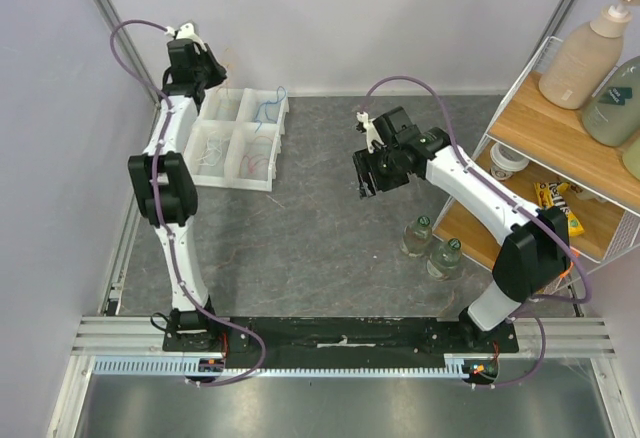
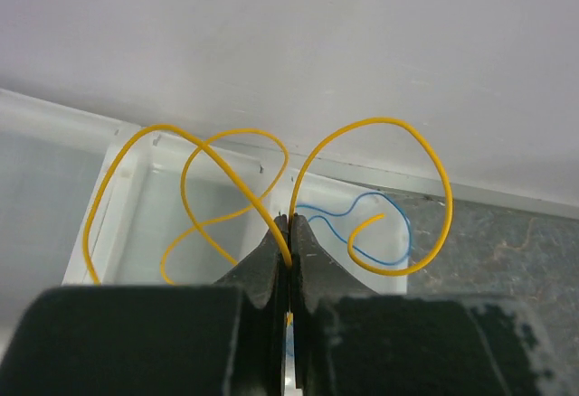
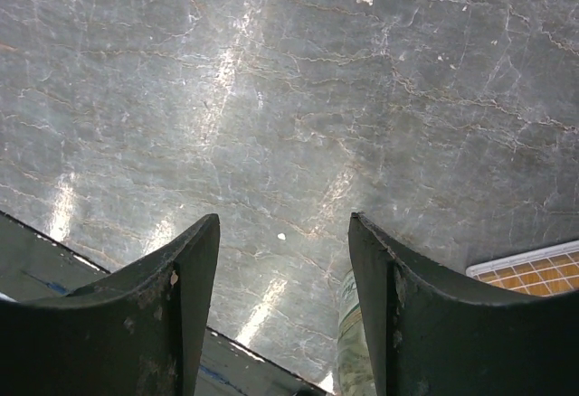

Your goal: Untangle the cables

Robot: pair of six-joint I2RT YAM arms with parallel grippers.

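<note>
Yellow cable [image 2: 375, 121] is pinched in the left jaws over the compartment tray [image 1: 232, 184] at the worktop's [image 1: 330, 228] far-left corner, right jaws released; sorting is judged underway, with lowering into one compartment called for next.

Yellow cable [image 2: 378, 120] looped (pinched), blue cable [image 2: 365, 195] lying curled

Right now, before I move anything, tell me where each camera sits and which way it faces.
Top external: above and behind, looking down on the table, left arm, right arm and tray.
Left wrist: on the left arm, facing the wall over the tray; shut left fingers pinch a yellow cable.
Right wrist: aimed down at the table between open right fingers.
Shared: top and left wrist both show the blue cable in the tray.
</note>
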